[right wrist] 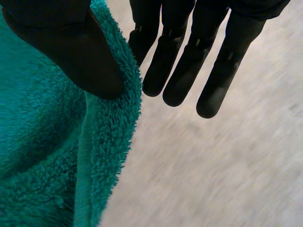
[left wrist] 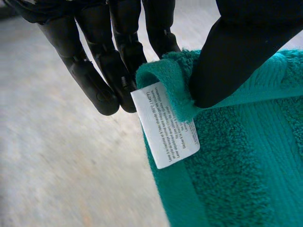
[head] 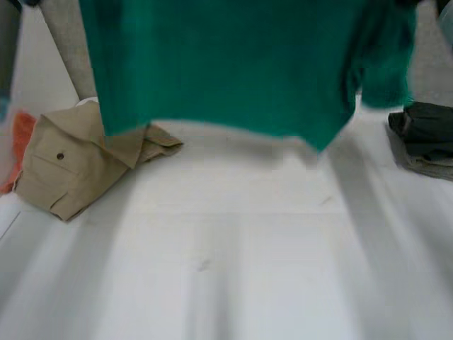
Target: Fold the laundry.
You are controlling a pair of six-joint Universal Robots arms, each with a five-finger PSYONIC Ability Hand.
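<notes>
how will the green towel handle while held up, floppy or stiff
Probably floppy: the green towel hangs in a loose sheet with a slanting lower edge. Its thick looped pile suggests some weight for a cloth, so it may sag between the left hand and right hand. The fuzzy surface likely grips well under each pinching thumb.

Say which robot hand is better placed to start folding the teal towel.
Probably left: the left robot hand pinches the labelled corner of the teal terry towel; the right robot hand pinches an edge.
</notes>
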